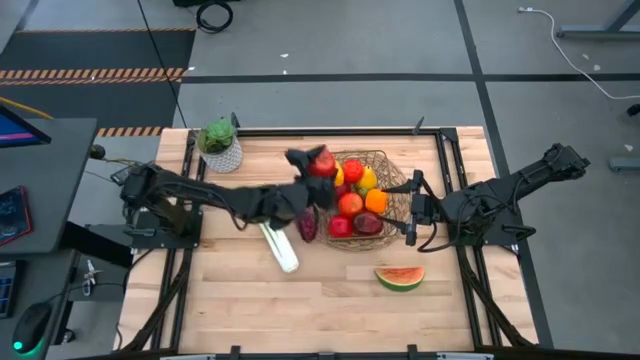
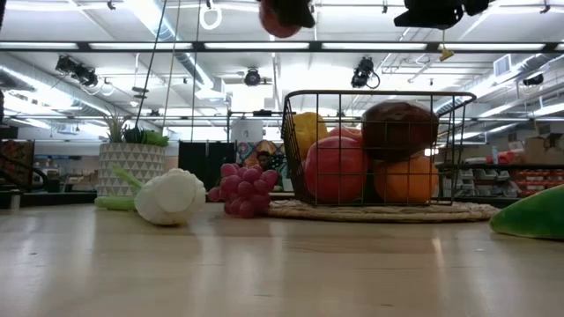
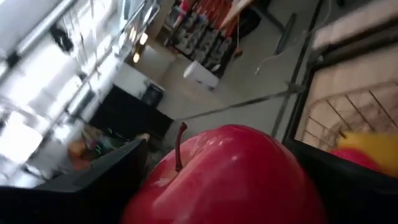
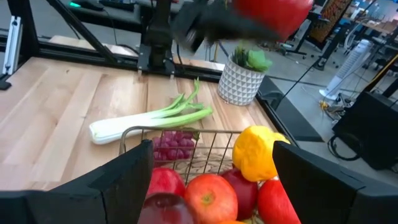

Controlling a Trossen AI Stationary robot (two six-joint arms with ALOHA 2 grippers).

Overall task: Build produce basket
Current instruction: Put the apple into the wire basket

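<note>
The room is a large industrial hall: grey concrete floor with hazard-striped edging at upper left of the high view, and in the low view ceiling strip lights, ducting and shelving in the background.

The bench is a light wood-plank surface in a dark frame, centred in the high view. Its lower half is largely bare wood.

The basket sits right of centre on the bench, on a woven mat visible in the low view. It holds red apples, an orange and a yellow pepper.

The left arm reaches from the left edge toward centre. The left gripper is raised above the basket's upper-left rim, closed around a red apple; the low view shows that apple at the top of the frame, clear of the basket.

The right gripper rests at the basket's right edge with fingers spread wide, holding nothing.

A leek lies on the bench left of the basket, with purple grapes between it and the basket. A watermelon slice lies below the basket, apart from it. A potted plant stands at upper left of the bench.
</note>
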